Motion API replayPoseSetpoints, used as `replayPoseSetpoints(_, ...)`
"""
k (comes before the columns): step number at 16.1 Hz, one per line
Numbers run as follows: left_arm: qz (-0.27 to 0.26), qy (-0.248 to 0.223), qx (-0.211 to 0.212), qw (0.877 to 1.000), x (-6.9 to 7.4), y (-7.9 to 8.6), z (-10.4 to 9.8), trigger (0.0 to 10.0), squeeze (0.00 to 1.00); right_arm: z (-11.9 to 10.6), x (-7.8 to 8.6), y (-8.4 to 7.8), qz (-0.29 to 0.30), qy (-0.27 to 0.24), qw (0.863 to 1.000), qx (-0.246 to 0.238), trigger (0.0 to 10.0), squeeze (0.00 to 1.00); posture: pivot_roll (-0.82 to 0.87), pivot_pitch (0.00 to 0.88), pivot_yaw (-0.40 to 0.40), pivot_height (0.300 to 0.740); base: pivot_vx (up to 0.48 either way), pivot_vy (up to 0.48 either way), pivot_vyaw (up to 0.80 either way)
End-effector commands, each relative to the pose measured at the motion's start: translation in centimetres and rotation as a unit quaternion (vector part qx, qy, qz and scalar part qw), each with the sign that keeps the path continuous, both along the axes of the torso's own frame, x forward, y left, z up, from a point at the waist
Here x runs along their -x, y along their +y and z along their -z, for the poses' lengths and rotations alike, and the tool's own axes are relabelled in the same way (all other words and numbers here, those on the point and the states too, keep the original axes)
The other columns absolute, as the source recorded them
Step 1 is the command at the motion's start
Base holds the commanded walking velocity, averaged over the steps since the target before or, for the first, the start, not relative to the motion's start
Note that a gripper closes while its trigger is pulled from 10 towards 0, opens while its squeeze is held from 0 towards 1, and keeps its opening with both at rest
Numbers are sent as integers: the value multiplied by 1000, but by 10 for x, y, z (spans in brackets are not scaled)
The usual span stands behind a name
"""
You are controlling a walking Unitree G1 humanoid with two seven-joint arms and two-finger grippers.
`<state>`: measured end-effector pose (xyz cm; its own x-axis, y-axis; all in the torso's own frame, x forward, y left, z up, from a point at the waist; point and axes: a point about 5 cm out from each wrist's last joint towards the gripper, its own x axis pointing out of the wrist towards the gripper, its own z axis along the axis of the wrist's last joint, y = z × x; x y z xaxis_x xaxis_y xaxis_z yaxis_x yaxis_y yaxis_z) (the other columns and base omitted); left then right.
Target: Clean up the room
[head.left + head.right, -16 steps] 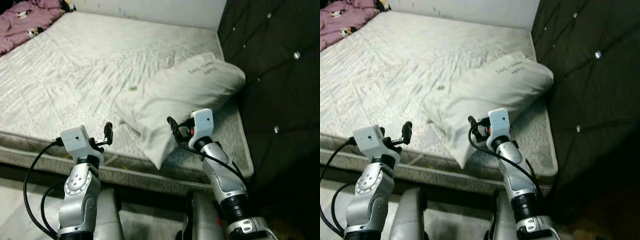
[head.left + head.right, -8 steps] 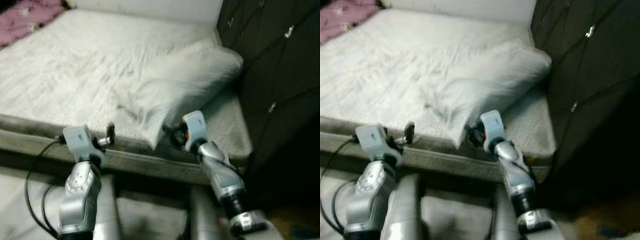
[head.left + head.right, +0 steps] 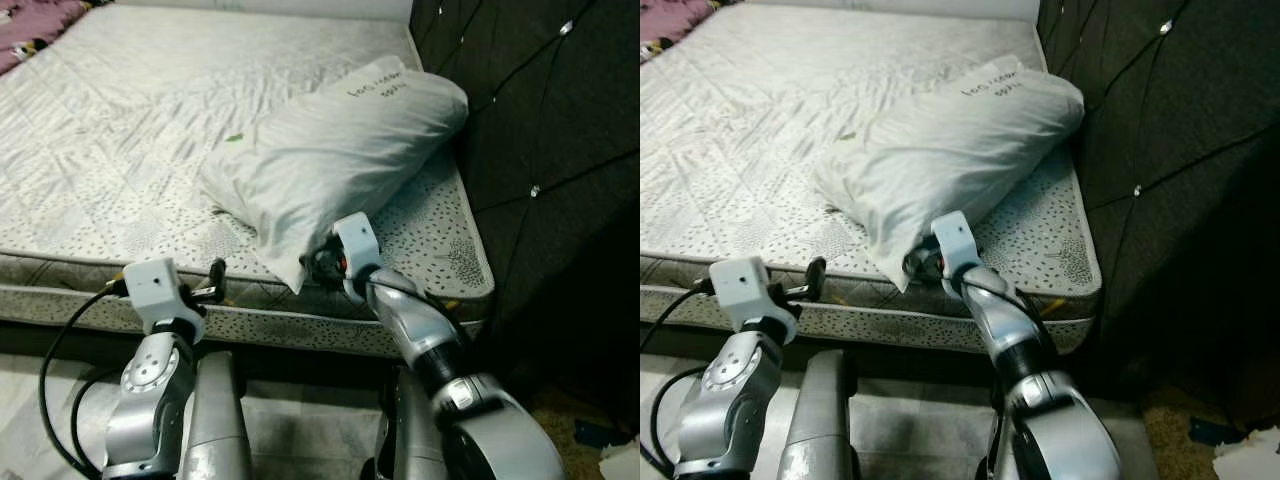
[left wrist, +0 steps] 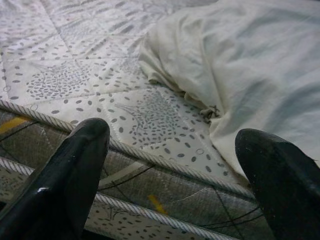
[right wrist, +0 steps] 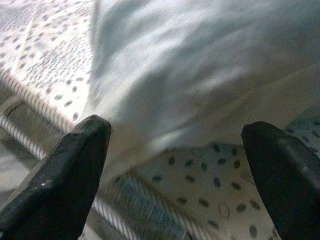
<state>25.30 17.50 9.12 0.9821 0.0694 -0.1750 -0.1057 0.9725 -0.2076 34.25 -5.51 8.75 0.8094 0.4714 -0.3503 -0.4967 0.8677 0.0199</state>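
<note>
White cotton pillow (image 3: 330, 150) lies slantwise on the mattress (image 3: 120, 170), its lower corner hanging at the front edge.

My right gripper (image 5: 175, 165) sits at that corner, fingers spread, nothing held; pinching only loose cloth, I judge, could let it slide floorward. My left gripper (image 4: 170, 165) hovers wide apart by the edge, arm bent.

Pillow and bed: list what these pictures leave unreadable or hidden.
- Writing on the pillow: too small to read in the head views.
- Some cloth beside the pillow's near corner: hidden behind the right gripper.
- Pillow surface: blurred in the right wrist view.
- Purple bedding: cut off by the frame edge.
- Small green speck at the pillow's edge: too small to identify.
</note>
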Motion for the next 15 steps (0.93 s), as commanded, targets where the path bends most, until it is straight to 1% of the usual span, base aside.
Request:
replayPoseSetpoints(1, 1, 1, -6, 1000, 2, 1, -1, 10000, 0, -1, -2, 2, 11, 5, 1000, -7, 10000, 0, 147, 41, -36, 518, 0, 0, 0)
replayPoseSetpoints(4, 2, 3, -9, 1000, 3, 1, -2, 10000, 0, -14, -12, 12, 47, 14, 998, -46, 10000, 0, 160, 35, -36, 518, 0, 0, 0)
replayPoseSetpoints(5, 4, 5, -10, 1000, 2, 2, -3, 10000, 0, -21, -16, 18, 76, 27, 993, -85, 0, 0, 167, 30, -35, 518, 0, 0, 0)
replayPoseSetpoints(6, 4, 6, -10, 1000, 2, 2, -3, 10000, 0, -23, -18, 21, 86, 32, 991, -99, 0, 0, 168, 29, -35, 518, 0, 0, 0)
replayPoseSetpoints(7, 5, 7, -11, 1000, 1, 1, -3, 10000, 0, -27, -19, 29, 99, 47, 985, -130, 0, 0, 178, 21, -36, 518, 0, 0, 0)
replayPoseSetpoints(9, 8, 8, -12, 1000, -1, 0, -4, 10000, 0, -30, -20, 40, 100, 61, 982, -148, 0, 0, 186, 14, -37, 518, 0, 0, 0)
replayPoseSetpoints(10, 9, 7, -13, 1000, -2, 0, -5, 10000, 0, -32, -20, 44, 96, 61, 983, -148, 2118, 0, 191, 10, -38, 518, 0, 0, 0)
replayPoseSetpoints(11, 9, 7, -13, 1000, -2, 0, -5, 10000, 0, -34, -20, 47, 94, 58, 983, -143, 10000, 0, 195, 9, -38, 518, 0, 0, 0)
replayPoseSetpoints(12, 9, 7, -15, 1000, -1, 0, -5, 10000, 0, -35, -20, 52, 90, 58, 985, -137, 10000, 0, 202, 6, -43, 518, 0, 0, 0)
replayPoseSetpoints(14, 9, 8, -14, 1000, 1, -1, -5, 10000, 0, -34, -20, 52, 88, 57, 986, -133, 10000, 0, 205, 10, -47, 518, 0, 0, 0)
replayPoseSetpoints(15, 7, 11, -11, 1000, 5, -1, -4, 10000, 0, -29, -18, 52, 90, 64, 986, -128, 10000, 0, 209, 27, -53, 518, 0, 0, 0)
